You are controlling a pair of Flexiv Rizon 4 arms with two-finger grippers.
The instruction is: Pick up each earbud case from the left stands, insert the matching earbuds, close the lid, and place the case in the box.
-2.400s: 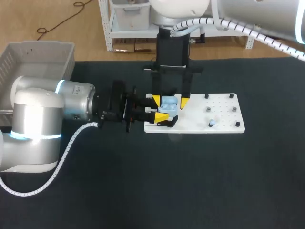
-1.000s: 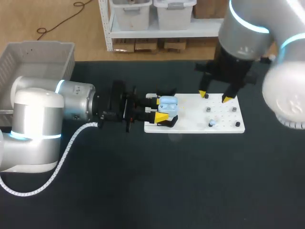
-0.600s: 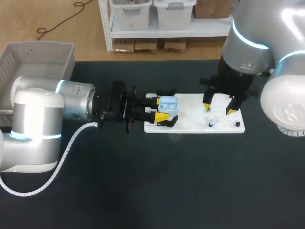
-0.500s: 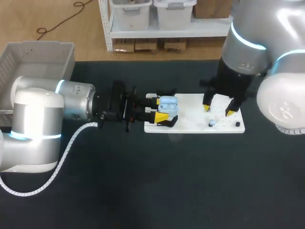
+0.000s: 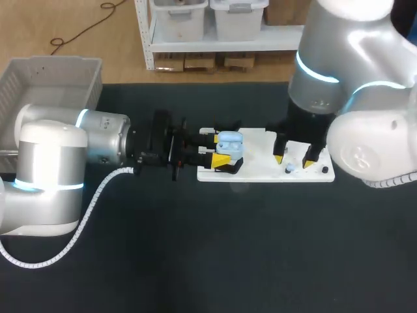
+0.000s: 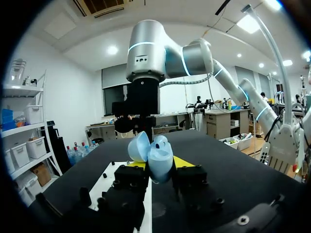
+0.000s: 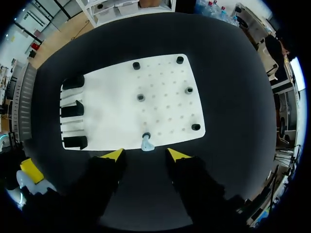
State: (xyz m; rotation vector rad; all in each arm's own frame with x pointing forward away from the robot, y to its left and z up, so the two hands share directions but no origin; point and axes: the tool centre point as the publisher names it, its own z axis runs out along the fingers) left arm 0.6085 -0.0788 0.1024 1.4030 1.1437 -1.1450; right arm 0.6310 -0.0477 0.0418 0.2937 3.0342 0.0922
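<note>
The right gripper (image 7: 146, 155) hangs over the white pegboard (image 7: 112, 92) at its edge nearest the robot, yellow-tipped fingers spread and grasping nothing. Just ahead of the gap between them a small pale-blue earbud (image 7: 146, 143) stands on that edge of the pegboard, apart from both fingers. Short black pegs (image 7: 140, 97) dot the pegboard farther in.

The earbud looks tiny, light and hard, with a smooth rounded shell. It is likely to squirt out of a hard pinch or tip off its seat if one finger arrives first. The safer hold is probably low on its body, both fingers closing evenly and gently from opposite sides.

At the pegboard's end toward the left arm, the left gripper (image 5: 216, 147) is clenched on a light-blue earbud case (image 5: 229, 145), which it holds just above the black stands (image 7: 73, 109) there. The lid is hinged open and the fingers grip the lower shell, so the cavity is free to take the earbud. The case seems a stiff, light plastic shell. Its hinge is the weak part, so any closing push belongs on the lid's crown, not its edge.

The grey box (image 5: 52, 78) sits well apart from the pegboard, past the left arm, on the dark surface (image 5: 260, 248).
</note>
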